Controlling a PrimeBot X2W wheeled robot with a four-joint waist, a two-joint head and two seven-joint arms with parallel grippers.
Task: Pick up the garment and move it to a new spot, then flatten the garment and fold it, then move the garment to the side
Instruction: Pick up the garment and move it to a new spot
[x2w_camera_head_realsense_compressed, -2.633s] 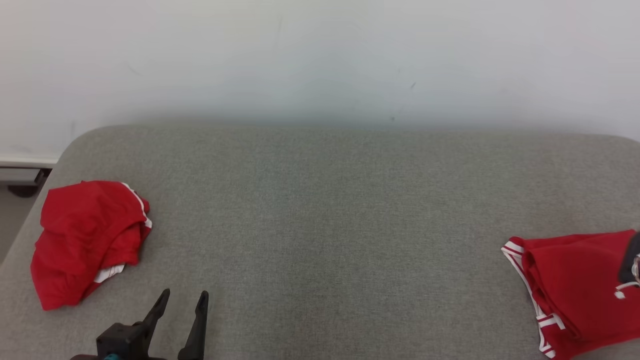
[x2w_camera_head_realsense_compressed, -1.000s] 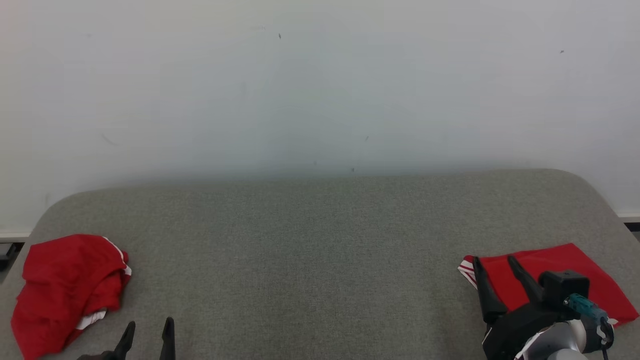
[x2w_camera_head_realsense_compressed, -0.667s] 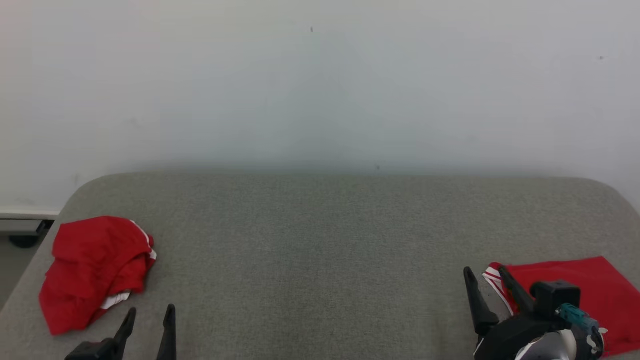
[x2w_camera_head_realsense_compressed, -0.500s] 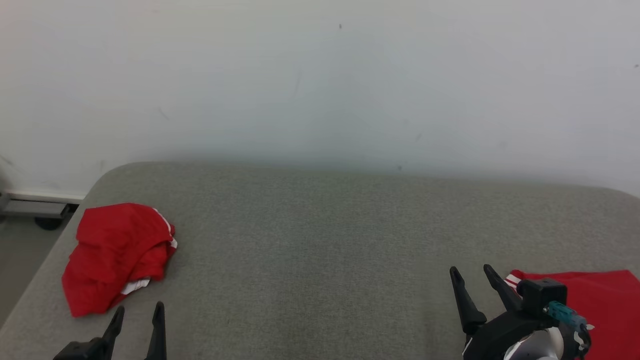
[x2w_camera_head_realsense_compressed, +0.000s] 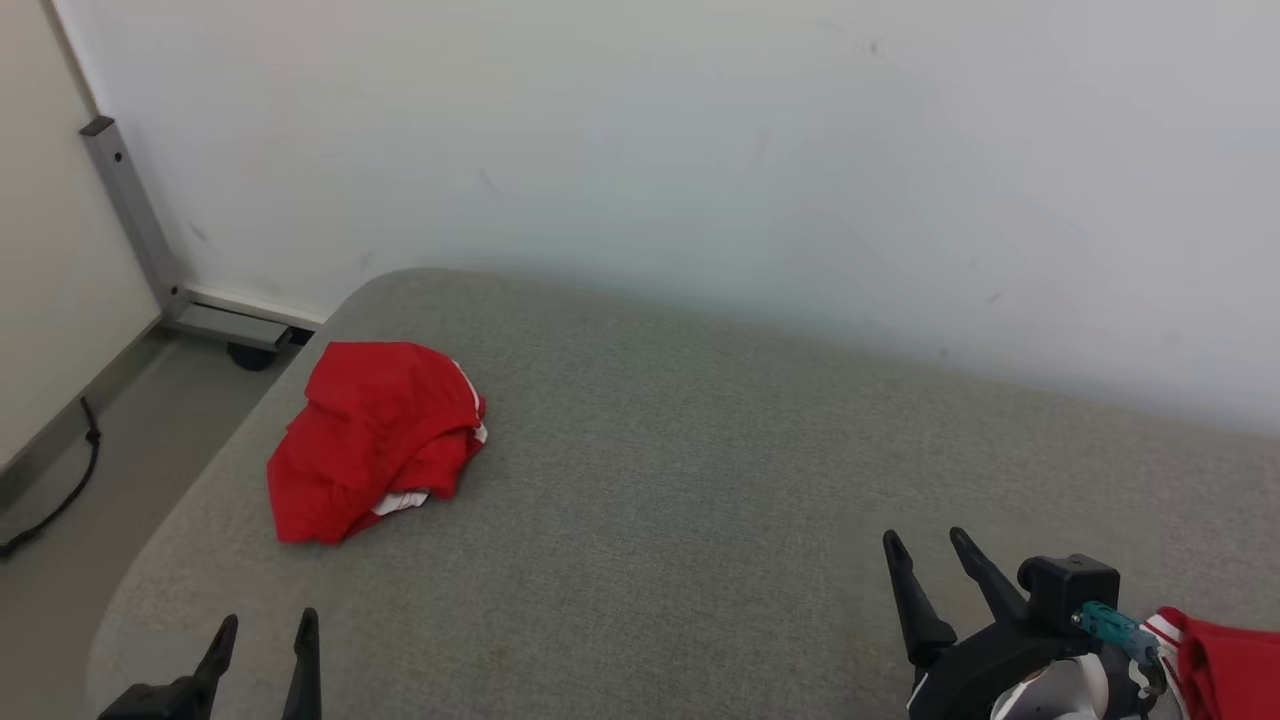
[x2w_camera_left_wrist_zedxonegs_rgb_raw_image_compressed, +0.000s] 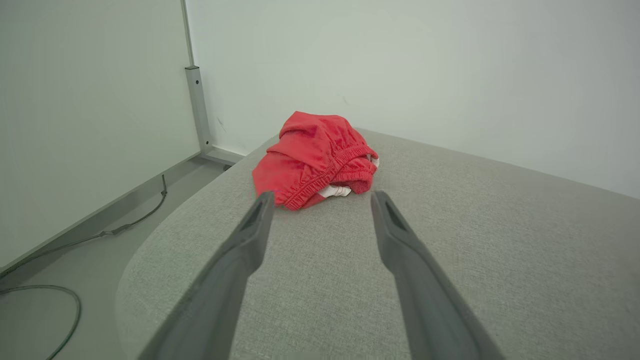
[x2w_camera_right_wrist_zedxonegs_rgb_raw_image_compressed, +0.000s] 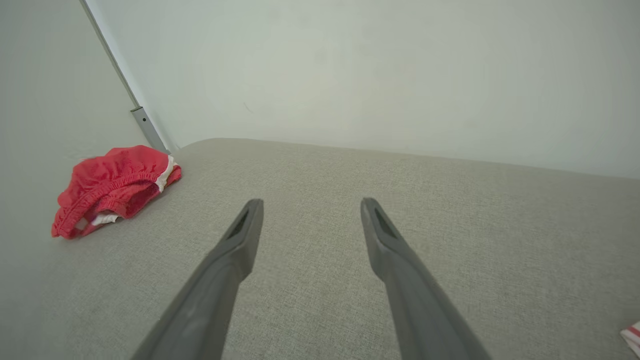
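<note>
garment (x2w_camera_head_realsense_compressed: 375, 440): a crumpled red heap with white trim and a gathered elastic edge. It lies on the left part of the surface, close to the rounded far-left corner, and only the fabric under it touches it.
surface (x2w_camera_head_realsense_compressed: 680, 480): grey woven cloth, padded, with rounded corners. Its far edge runs along the white wall (x2w_camera_head_realsense_compressed: 700, 150).
left gripper (x2w_camera_head_realsense_compressed: 268, 618): low at the bottom left of the head view, above the near-left edge of the surface. Its fingers (x2w_camera_left_wrist_zedxonegs_rgb_raw_image_compressed: 240, 260) stand well apart with nothing between them. In the left wrist view they point straight at the garment, which lies just beyond the tips and clear of them.
right gripper (x2w_camera_head_realsense_compressed: 924, 535): at the bottom right of the head view, above bare cloth, with its two dark fingers spread wide and empty. In the right wrist view the garment sits far off to the left, well away from the tips.
second garment (x2w_camera_head_realsense_compressed: 1225, 670): red with white stripes, at the lower right corner of the head view, just beside the right wrist and partly hidden by it. I cannot tell whether the two touch.
floor (x2w_camera_head_realsense_compressed: 100, 420): grey, to the left of the surface. A dark cable (x2w_camera_head_realsense_compressed: 50, 500) trails across it.
metal post (x2w_camera_head_realsense_compressed: 130, 210): grey, leaning up the corner where the two walls meet. Its foot is at the floor beside a dark caster (x2w_camera_head_realsense_compressed: 250, 355).
</note>
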